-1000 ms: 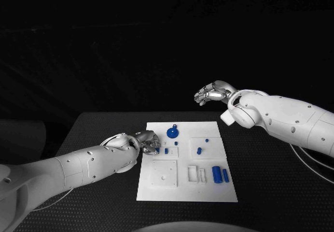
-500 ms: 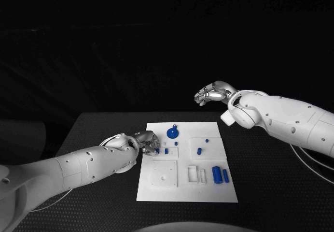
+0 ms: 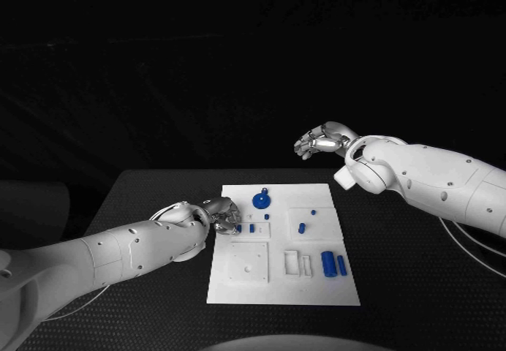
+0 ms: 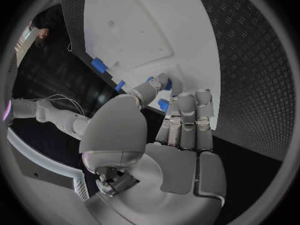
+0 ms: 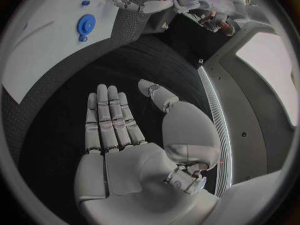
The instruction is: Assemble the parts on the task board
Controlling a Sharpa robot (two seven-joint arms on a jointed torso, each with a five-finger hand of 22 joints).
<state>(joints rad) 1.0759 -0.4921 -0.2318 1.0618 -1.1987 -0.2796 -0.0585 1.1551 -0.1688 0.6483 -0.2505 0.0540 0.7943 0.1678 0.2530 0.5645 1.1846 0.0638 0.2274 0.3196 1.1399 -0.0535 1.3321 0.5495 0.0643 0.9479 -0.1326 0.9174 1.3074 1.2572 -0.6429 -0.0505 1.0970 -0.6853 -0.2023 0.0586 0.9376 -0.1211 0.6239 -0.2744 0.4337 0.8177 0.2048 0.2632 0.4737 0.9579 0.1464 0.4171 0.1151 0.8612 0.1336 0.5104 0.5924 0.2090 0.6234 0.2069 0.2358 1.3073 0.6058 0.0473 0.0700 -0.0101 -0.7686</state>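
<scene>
This looks like a robotics lab or test cell rather than a home or shop. A black table with a fine textured mat surface (image 3: 401, 256) stands against an unlit black backdrop that fills the head view from nine o'clock round to three o'clock. At the centre of the table lies a flat white rectangular task board with moulded recesses (image 3: 253, 281), carrying small blue plastic parts such as a round blue disc with a knob (image 3: 262, 197) at about twelve o'clock on the board and two blue cylinders (image 3: 334, 264) at about four o'clock. Thin pale cables (image 3: 469, 252) trail over the table at four o'clock.
</scene>
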